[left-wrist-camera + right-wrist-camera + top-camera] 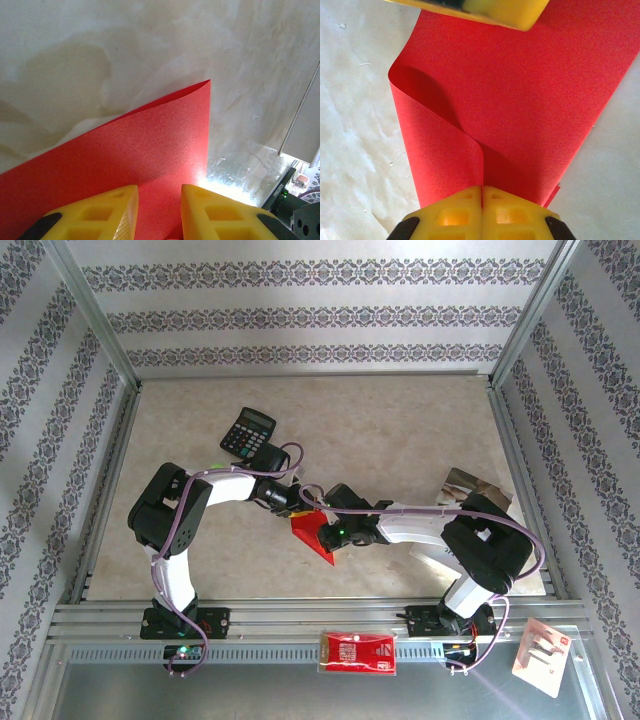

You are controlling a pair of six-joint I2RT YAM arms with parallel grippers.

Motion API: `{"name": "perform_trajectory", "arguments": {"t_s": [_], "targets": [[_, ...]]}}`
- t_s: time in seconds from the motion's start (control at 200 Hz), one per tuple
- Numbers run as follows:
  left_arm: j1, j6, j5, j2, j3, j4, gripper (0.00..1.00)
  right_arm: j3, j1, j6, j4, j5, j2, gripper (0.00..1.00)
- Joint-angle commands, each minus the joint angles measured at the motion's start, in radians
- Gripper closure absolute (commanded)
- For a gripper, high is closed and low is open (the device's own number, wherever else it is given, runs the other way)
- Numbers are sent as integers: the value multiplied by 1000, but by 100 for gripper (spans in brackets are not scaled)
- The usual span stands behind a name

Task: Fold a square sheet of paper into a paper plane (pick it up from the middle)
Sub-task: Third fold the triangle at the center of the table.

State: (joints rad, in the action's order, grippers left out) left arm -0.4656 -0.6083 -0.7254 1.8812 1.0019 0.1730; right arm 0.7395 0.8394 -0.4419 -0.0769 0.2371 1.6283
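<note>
Right wrist view: right gripper clamps the red sheet at six o'clock; left gripper gapes over it. Light, floppy (creases readily): pinch edges.

The square sheet of paper is thin red paper, matt, with a fine grainy tooth and no shine. My right fingers are yellow moulded plastic, smooth with a dull sheen, and there is black plastic behind them. My left fingers are the same. The table top looks like pale marbled laminate, smooth, with one patch glaring glossy white. The rail at the near edge is bare brushed metal.
</note>
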Motion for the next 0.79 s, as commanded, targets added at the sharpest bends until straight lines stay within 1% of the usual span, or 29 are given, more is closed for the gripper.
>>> {"name": "perform_trajectory", "arguments": {"t_s": [0.0, 0.27, 0.63, 0.789], "targets": [[-11, 24, 47, 47, -4, 51, 71, 11, -5, 17, -22, -14, 25, 98], [-10, 22, 47, 49, -6, 51, 71, 29, -5, 25, -38, -12, 18, 99], [-12, 12, 38, 40, 11, 50, 71, -21, -5, -4, -33, -20, 42, 99], [-12, -1, 38, 31, 55, 57, 67, -49, -5, -39, -32, -29, 58, 100]]}}
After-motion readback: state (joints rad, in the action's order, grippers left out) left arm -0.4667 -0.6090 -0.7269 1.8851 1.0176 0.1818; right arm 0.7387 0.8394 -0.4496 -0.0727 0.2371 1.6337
